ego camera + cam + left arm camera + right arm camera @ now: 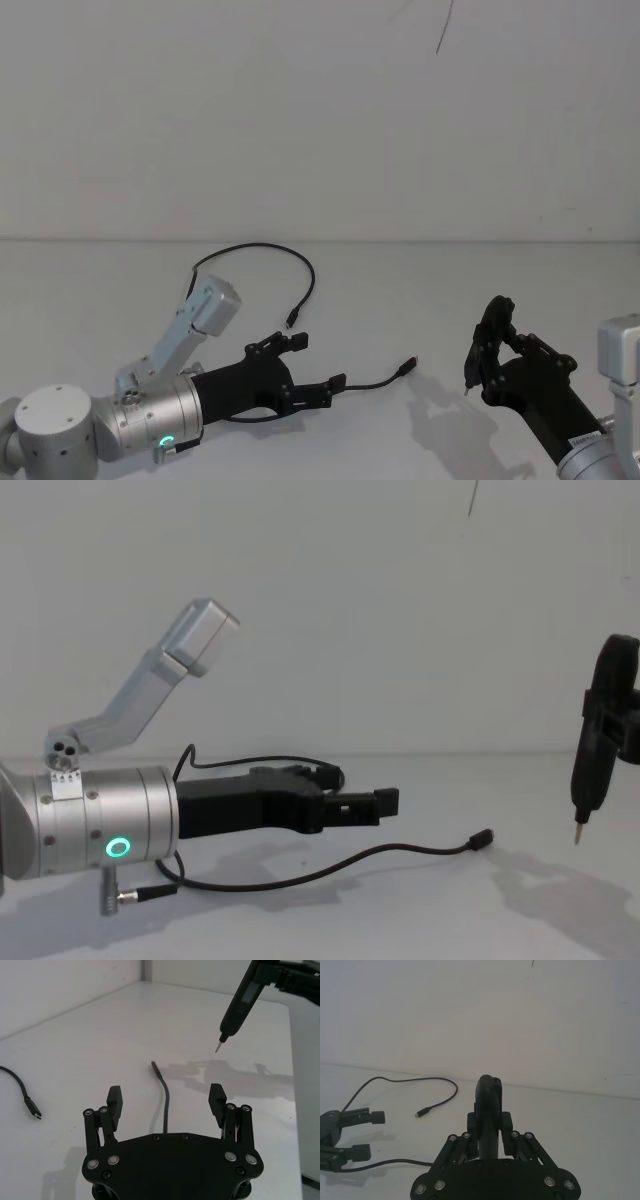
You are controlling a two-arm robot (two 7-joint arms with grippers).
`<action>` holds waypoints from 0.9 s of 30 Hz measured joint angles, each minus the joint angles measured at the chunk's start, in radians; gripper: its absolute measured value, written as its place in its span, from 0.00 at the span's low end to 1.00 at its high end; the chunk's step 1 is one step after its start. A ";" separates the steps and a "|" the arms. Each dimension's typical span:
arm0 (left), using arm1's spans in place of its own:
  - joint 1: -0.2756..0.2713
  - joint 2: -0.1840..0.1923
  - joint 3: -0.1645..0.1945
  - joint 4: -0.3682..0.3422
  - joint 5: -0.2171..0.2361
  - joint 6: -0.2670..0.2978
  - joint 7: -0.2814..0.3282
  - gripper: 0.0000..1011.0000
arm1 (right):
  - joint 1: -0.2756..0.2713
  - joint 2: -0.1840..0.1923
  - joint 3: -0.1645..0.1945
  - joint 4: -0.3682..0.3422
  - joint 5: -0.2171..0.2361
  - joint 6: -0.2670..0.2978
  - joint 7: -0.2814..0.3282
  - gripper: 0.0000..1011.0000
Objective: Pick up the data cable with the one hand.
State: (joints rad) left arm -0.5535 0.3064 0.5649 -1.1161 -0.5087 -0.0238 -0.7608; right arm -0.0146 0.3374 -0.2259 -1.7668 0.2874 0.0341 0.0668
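Almost there, nothing gripped yet

At lower left of the head view, the left gripper (pixel 318 362) hangs wide open over the data cable (pixel 312 283), which lies flat on the table (pixel 120 290). Thin and limp, it could slip from between the closing fingers. At lower right, the right gripper (pixel 500 350) clamps a pen-like tool (pixel 598 742).

Open table (pixel 560 290) surrounds the cable (pixel 166 1105); nearest obstacle is the pen (pixel 241 1000) (well apart, right side).
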 joint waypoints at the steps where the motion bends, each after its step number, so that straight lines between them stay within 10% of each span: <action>1: -0.010 -0.005 0.003 0.021 -0.002 -0.004 -0.008 0.99 | 0.000 0.000 0.000 0.000 0.000 0.000 0.000 0.27; 11: -0.063 -0.030 0.030 0.123 -0.001 -0.027 -0.046 0.99 | 0.000 0.000 0.000 0.000 0.000 0.000 0.000 0.27; 27: -0.120 -0.053 0.116 0.157 0.127 -0.058 -0.025 0.99 | 0.000 0.000 0.000 0.000 0.000 0.000 0.000 0.27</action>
State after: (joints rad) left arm -0.6731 0.2533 0.6805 -0.9594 -0.3818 -0.0815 -0.7857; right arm -0.0146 0.3374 -0.2259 -1.7668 0.2874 0.0341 0.0668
